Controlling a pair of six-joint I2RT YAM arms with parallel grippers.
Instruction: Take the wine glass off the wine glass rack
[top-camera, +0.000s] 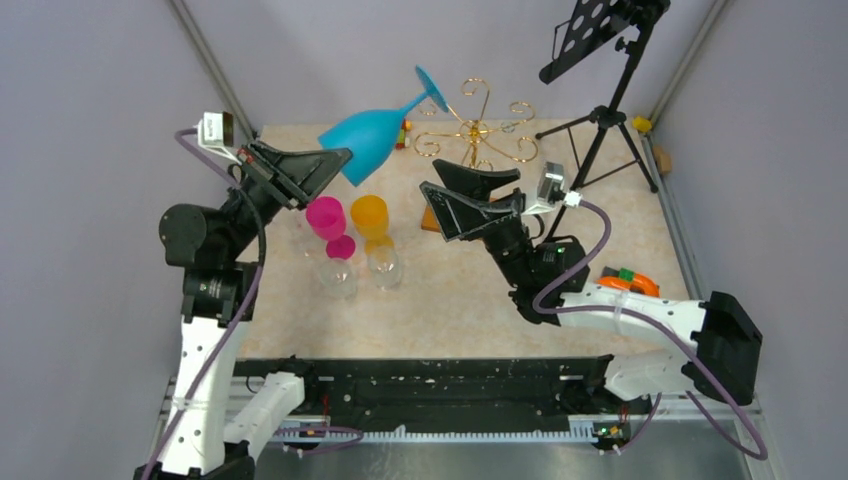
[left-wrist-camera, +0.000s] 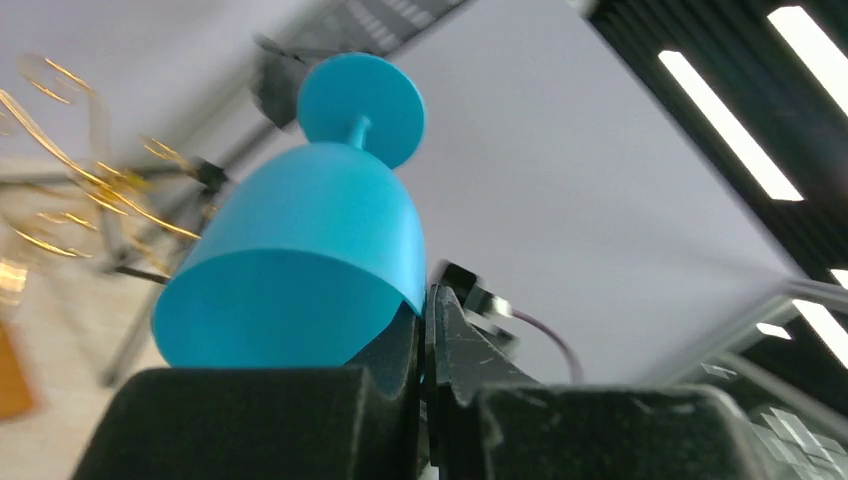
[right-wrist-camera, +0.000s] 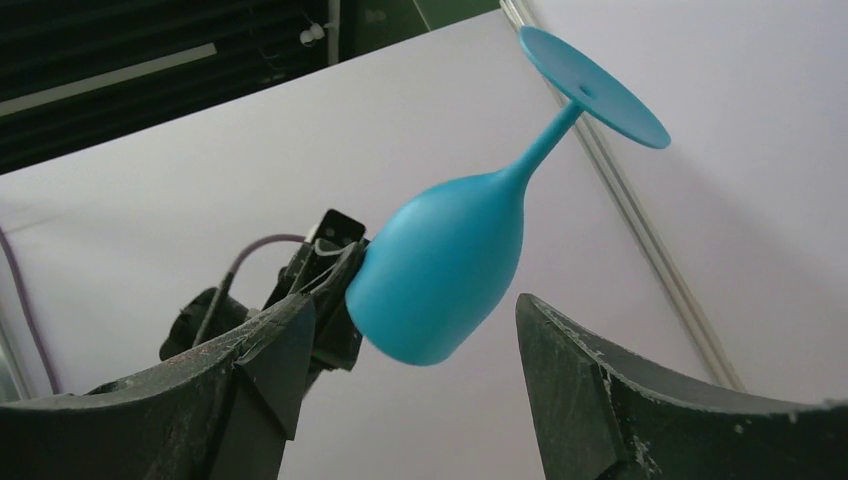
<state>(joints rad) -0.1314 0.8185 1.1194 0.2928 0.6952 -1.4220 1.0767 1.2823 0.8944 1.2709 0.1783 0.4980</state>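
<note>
The left gripper (top-camera: 343, 156) is clenched on the wine glass (top-camera: 365, 140), its 2 fingers (left-wrist-camera: 460, 350) pinching the rim of the blue bowl. In the left wrist view 1 finger sits inside the mouth and the other presses on the outer wall, with the thin wall squeezed between them. From that pinch the wine glass (left-wrist-camera: 310, 230) juts out beyond the fingertips, tilted. The mouth of the bowl faces back toward the fingers, and the stem and round foot point up and away, so the foot is the part farthest from them. The glass hangs in the air above the table (top-camera: 470, 300), borne by the left fingers alone. In the overhead view the wine glass rack (top-camera: 478, 128) stands just beyond the foot, on the side away from the left fingers, and its gold scroll arms (left-wrist-camera: 70, 190) show as a blur to 1 side of the bowl in the left wrist view. In the right wrist view the foot stands free against the wall. The right gripper (top-camera: 423, 175) is released, its 2 fingers (right-wrist-camera: 600, 390) spread wide and grasping nothing. Seen from that wrist, the wine glass (right-wrist-camera: 450, 260) lies out past the fingertips, framed between them and touching neither, with the left gripper (right-wrist-camera: 345, 275) at its rim. A pink glass (top-camera: 325, 215) and an orange glass (top-camera: 368, 215) stand on the table under the left fingers.
</note>
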